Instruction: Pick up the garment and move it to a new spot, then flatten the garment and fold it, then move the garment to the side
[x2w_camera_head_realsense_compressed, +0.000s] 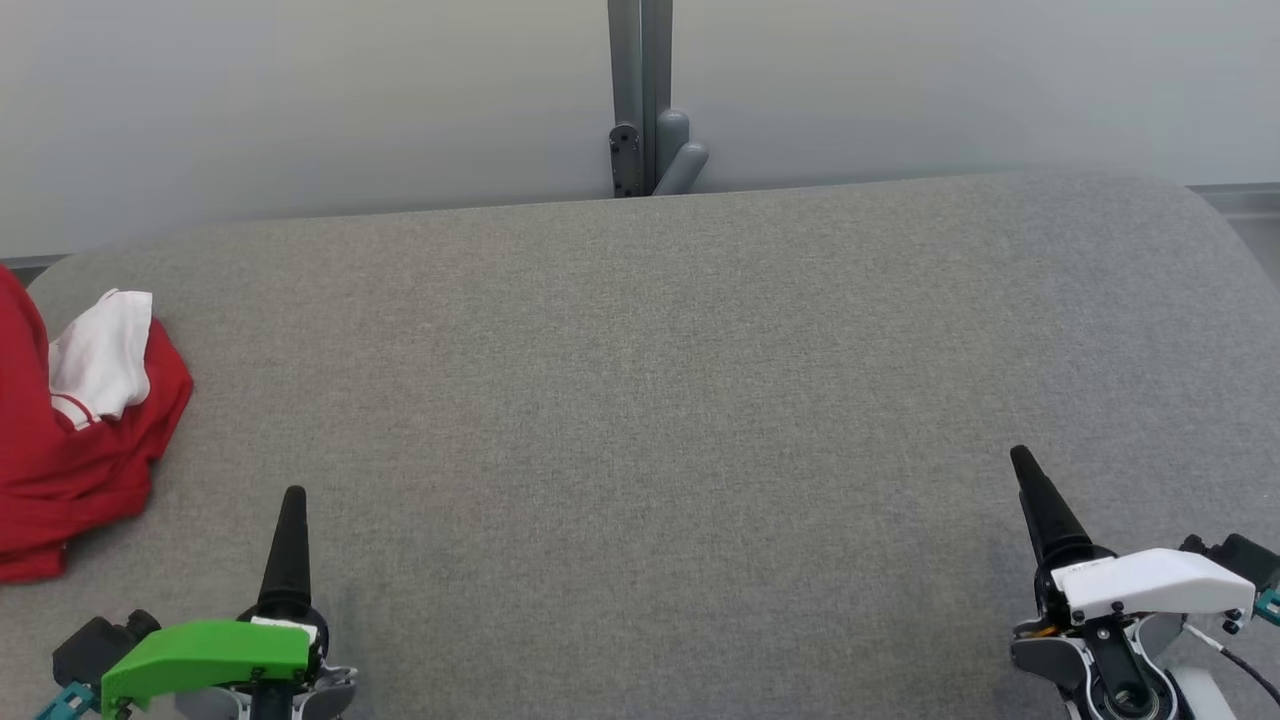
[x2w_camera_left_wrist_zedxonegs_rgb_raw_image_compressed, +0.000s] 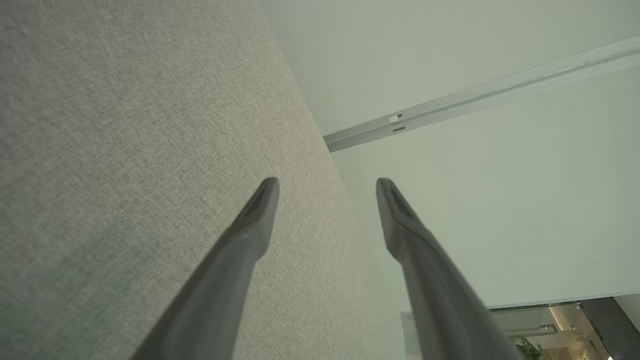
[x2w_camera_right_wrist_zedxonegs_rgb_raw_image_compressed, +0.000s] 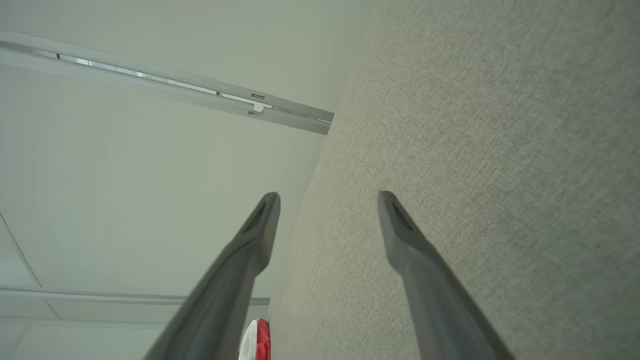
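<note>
The left gripper (x2w_camera_left_wrist_zedxonegs_rgb_raw_image_compressed: 327, 182) has its two dark fingers (x2w_camera_left_wrist_zedxonegs_rgb_raw_image_compressed: 240, 250) spread wide with nothing between them, their tips well above the grey fabric surface (x2w_camera_head_realsense_compressed: 640, 400). The right gripper (x2w_camera_right_wrist_zedxonegs_rgb_raw_image_compressed: 328, 196) is the same, splayed and empty over bare grey cloth. Outward from the left fingers, off to their left and slightly ahead of the tips, lies the garment (x2w_camera_head_realsense_compressed: 80, 450). It is a crumpled red heap with a white part (x2w_camera_head_realsense_compressed: 100, 360) bunched on top, and the edge of the head view cuts it off. It touches neither gripper and is well apart from the right fingers, with the whole width of the surface between them. It looks light, soft and limp, so it should sag and trail when lifted rather than hold any shape, and it may drag a little on the woven surface. The thin tips could easily catch several layers at once. The best hold looks like a raised fold on the heap's edge nearest the left fingers, and an edge or corner would suit better for spreading it flat. Beyond the surface stands a pale wall with a grey post (x2w_camera_head_realsense_compressed: 640, 100).
</note>
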